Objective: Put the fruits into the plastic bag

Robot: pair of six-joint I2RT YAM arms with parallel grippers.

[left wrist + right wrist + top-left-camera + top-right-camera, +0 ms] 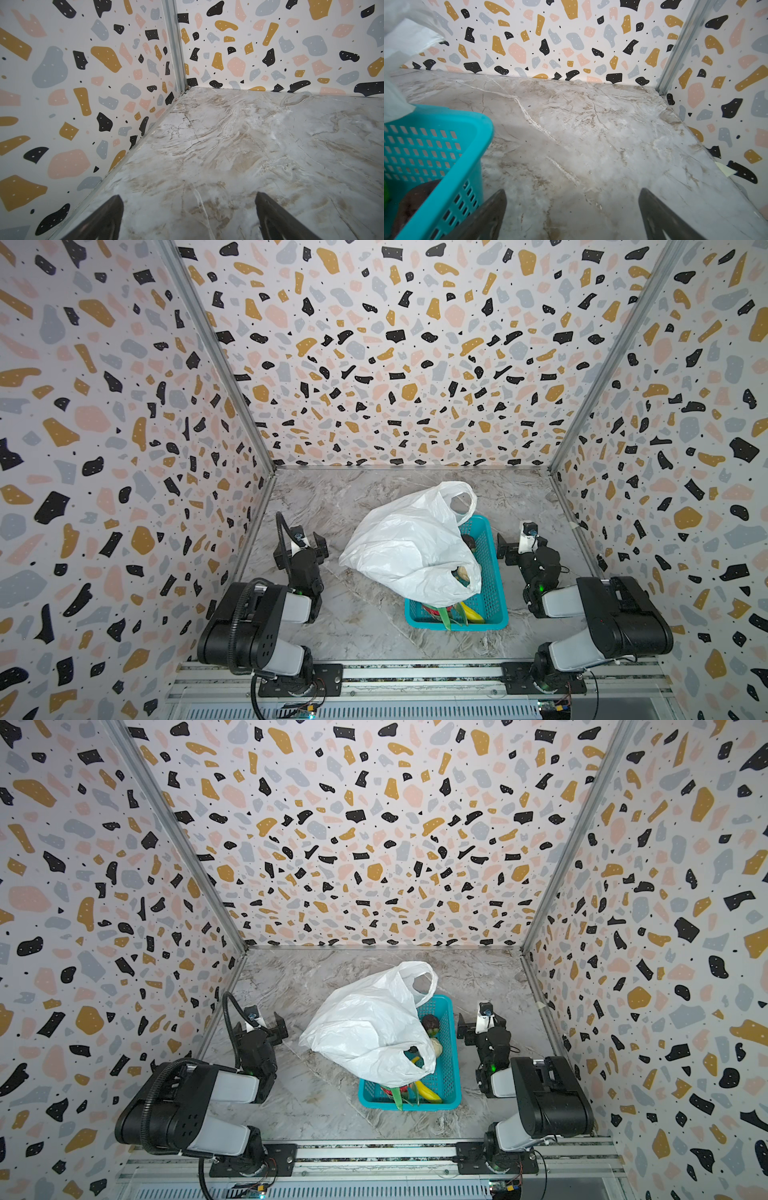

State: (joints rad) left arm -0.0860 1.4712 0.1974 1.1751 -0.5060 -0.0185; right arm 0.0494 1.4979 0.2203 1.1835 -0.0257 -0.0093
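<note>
Grey marble-look tabletop (365, 622) with brown veins, boxed in by terrazzo-print walls (395, 364) on three sides (metal corner strips (218, 352) at the joins). You had the plastic bag (409, 543) slumped over the teal basket (494, 587) mid-table. In the basket lay the banana (473, 613), dragon fruit (431, 609) and dark round fruit (431, 1024). Your left gripper (188, 197) and right gripper (572, 193) hovered over bare marble, jaws spread, holding nothing.
</note>
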